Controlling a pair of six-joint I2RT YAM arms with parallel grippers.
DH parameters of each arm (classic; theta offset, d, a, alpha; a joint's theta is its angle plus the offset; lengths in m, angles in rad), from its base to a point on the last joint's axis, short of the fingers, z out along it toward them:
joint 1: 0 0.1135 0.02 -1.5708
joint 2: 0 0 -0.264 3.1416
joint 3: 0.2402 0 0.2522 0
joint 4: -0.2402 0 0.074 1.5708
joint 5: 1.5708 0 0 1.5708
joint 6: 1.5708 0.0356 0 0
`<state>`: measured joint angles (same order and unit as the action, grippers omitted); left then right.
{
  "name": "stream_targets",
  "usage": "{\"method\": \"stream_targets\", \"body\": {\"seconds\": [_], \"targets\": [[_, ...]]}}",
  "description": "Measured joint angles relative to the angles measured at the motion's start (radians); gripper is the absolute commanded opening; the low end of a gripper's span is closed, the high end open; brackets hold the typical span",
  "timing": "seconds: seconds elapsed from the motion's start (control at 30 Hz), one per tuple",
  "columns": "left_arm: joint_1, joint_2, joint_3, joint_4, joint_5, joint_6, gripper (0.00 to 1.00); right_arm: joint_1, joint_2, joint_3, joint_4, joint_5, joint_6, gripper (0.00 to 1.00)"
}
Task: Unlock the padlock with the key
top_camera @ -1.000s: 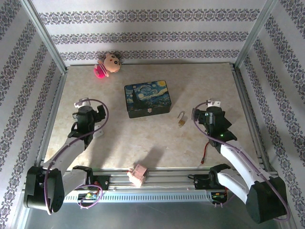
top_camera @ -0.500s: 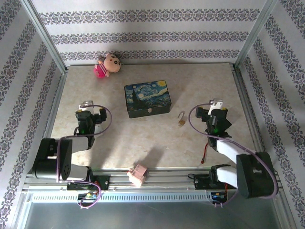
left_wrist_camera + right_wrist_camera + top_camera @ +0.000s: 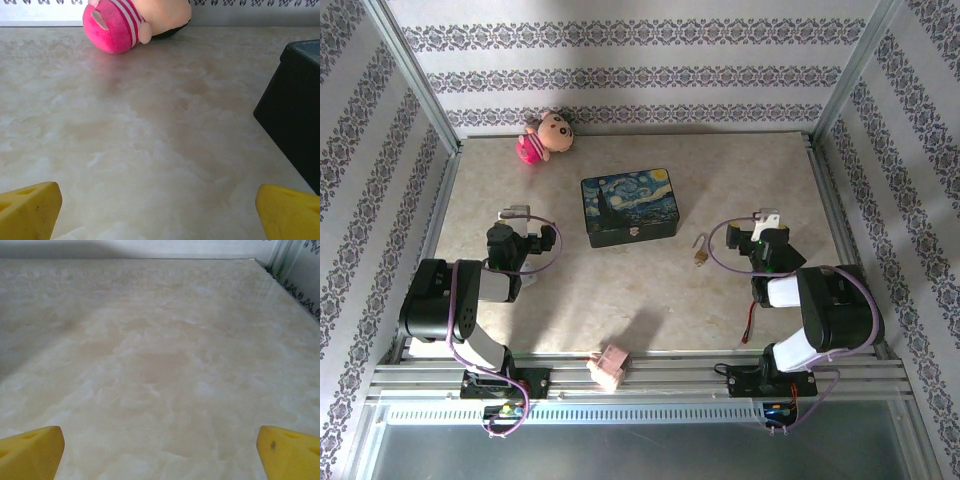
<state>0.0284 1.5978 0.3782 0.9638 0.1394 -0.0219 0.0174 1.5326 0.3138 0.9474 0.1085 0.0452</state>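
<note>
Padlock [image 3: 701, 256] near starry box [image 3: 629, 205]

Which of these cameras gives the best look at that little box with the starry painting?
The top external view: the whole box shows there, painted lid and front clasp included. The left wrist view catches just a dark corner of it at its right edge. The right wrist camera faces the tabletop.

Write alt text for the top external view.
A tiny brass padlock lies untouched on the beige marbled table, between a starry-night box and the right tool. The left tool sits left of the box. A plush doll lies by the far wall, a pink block at the front rail.
</note>
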Motion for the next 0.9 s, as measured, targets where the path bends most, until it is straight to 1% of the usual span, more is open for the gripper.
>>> {"method": "stream_targets", "body": {"seconds": [0.1, 0.9], "targets": [[0.000, 0.000, 0.000, 0.000, 0.000, 0.000, 0.99, -0.016, 0.000, 0.005, 0.007, -0.010, 0.008, 0.98], [0.000, 0.000, 0.000, 0.000, 0.018, 0.015, 0.99, -0.015, 0.000, 0.005, 0.008, -0.024, 0.011, 0.98]]}}
